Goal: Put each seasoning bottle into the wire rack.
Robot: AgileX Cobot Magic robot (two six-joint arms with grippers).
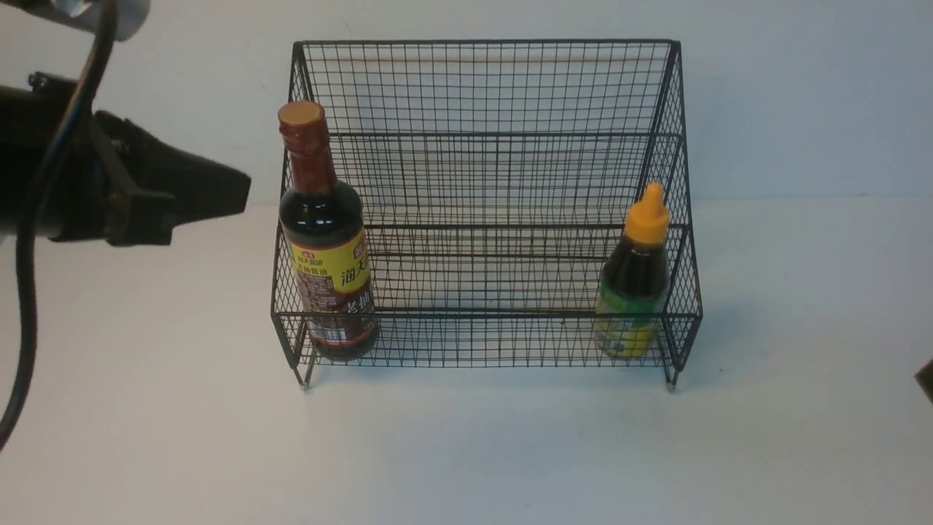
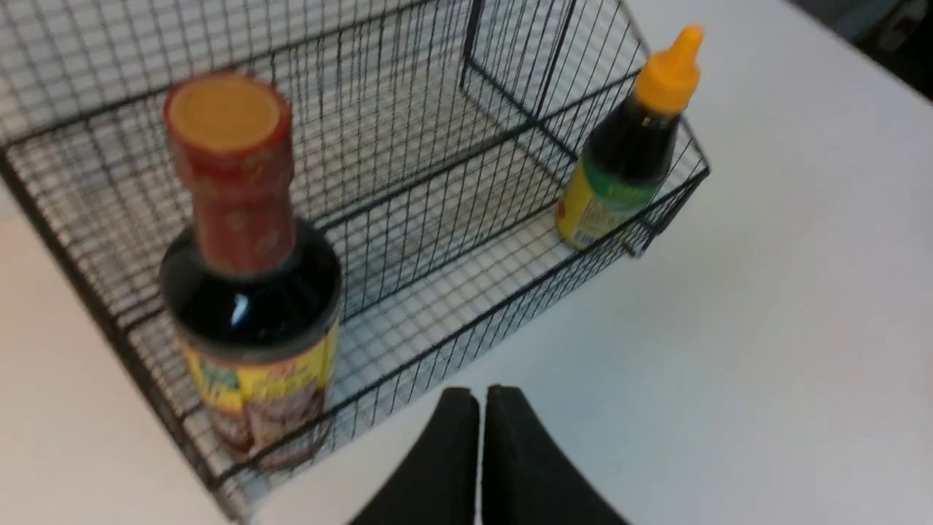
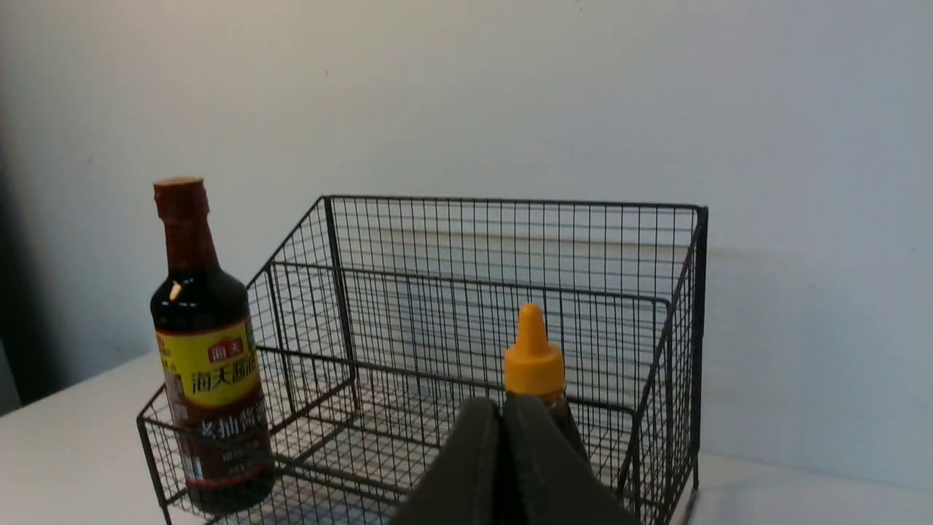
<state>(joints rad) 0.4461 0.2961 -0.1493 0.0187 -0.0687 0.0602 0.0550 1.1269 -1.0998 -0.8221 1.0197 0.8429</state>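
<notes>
The black wire rack (image 1: 496, 146) stands mid-table. The tall bottle (image 1: 324, 240), with an orange flat cap and yellow label, stands upright in the left end of the lowest tier. The shorter bottle (image 1: 634, 281), with an orange nozzle cap, stands upright in the right end of that tier. My left gripper (image 1: 245, 191) is shut and empty, raised to the left of the tall bottle and apart from it. In the left wrist view its fingertips (image 2: 459, 397) are pressed together in front of the rack (image 2: 452, 350). My right gripper (image 3: 501, 405) is shut and empty, away from the rack, in line with the shorter bottle (image 3: 534, 357).
The rack's upper tiers (image 1: 496, 182) hold nothing. The white table (image 1: 466, 452) runs to a pale wall behind the rack. A black cable (image 1: 25, 292) hangs from the left arm. A dark part of the right arm (image 1: 926, 380) shows at the right edge.
</notes>
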